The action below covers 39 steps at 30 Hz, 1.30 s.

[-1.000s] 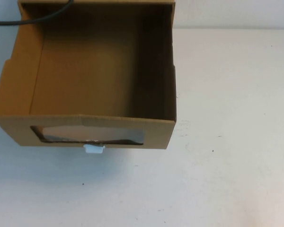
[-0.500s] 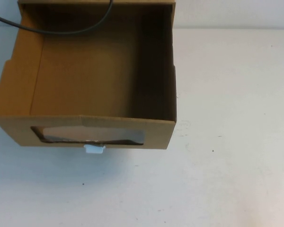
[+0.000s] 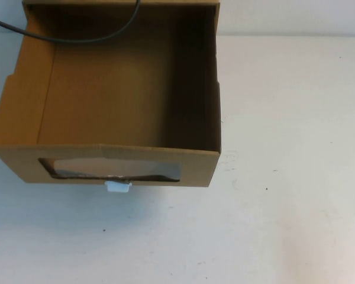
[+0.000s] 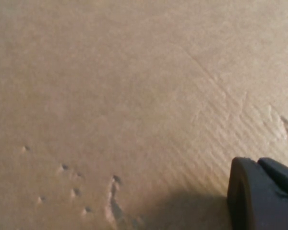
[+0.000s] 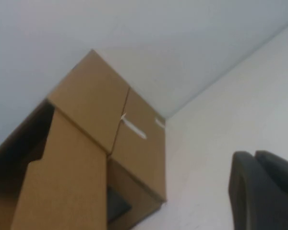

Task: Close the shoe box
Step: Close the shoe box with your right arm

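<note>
1. The brown cardboard drawer-style shoe box [image 3: 115, 100] is seen in the high view toward ten o'clock on the pale white table [image 3: 284, 148]. Its drawer is drawn out toward six o'clock, with the empty brown interior fully exposed.
2. The front panel's wide clear-plastic window [image 3: 112, 170] faces six o'clock, and the small white pull tab [image 3: 118, 187] hangs just below it, untouched.
3. The task is judged barely begun: nothing has been closed, and the whole push of the drawer back toward twelve o'clock is left.
4. A thin black cable [image 3: 65, 35] is draped across the box's far end.
5. The left gripper [image 4: 264, 194] is absent from the high view; in its wrist view one dark finger lies close over plain cardboard. Whether it is parted or clamped cannot be told.
6. The right gripper [image 5: 265, 189] is held well apart from the box, beside its outer shell, above the table; its finger spacing cannot be told either.
</note>
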{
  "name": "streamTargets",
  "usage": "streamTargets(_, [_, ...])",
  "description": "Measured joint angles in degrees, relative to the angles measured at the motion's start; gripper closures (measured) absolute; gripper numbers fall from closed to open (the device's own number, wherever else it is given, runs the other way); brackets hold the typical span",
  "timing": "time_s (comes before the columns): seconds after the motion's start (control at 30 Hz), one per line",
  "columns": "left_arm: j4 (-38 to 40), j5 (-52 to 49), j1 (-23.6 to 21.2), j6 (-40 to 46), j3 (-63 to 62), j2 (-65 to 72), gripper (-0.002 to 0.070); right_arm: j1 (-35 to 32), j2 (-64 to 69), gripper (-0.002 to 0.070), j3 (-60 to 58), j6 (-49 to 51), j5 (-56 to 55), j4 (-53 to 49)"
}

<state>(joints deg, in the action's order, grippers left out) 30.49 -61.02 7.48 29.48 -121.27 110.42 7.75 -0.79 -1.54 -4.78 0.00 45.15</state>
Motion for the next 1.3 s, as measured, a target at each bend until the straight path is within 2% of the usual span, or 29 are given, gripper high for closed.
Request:
streamTargets(0.17, [0.00,0.00,0.00,0.00,0.00,0.00,0.0677,0.00,3.53,0.0687,9.24,0.21,15.17,0.73])
streamTargets(0.43, [-0.03,0.10,0.00,0.00,0.00,0.00,0.0677,0.00,31.54,0.0687,33.80,-2.42,50.12,-11.29])
streamTargets(0.6, [-0.03,0.21,0.00,0.00,0.00,0.00,0.0677,0.16,46.55,0.0687,44.19,-8.89,57.80,-12.61])
streamTargets(0.7, [-0.03,0.21,0.00,0.00,0.00,0.00,0.0677,4.20,53.84,0.0687,49.81,-10.23,58.43,-13.49])
streamTargets(0.83, [-0.03,0.21,0.00,0.00,0.00,0.00,0.0677,16.28,61.81,0.0687,55.35,-7.18,54.10,-17.76])
streamTargets(0.97, [-0.03,0.30,0.00,0.00,0.00,0.00,0.0677,32.37,66.43,0.0687,59.33,6.15,46.15,-30.97])
streamTargets(1.1, [-0.03,0.30,0.00,0.00,0.00,0.00,0.0677,45.37,69.31,0.0687,59.95,20.68,35.92,-46.72])
streamTargets(1.2, [-0.03,0.30,0.00,0.00,0.00,0.00,0.0677,50.03,71.58,0.0687,60.07,29.46,28.94,-54.59])
streamTargets(1.3, [-0.03,0.30,0.00,0.00,0.00,0.00,0.0677,50.77,75.01,0.0687,61.44,33.64,24.95,-57.86])
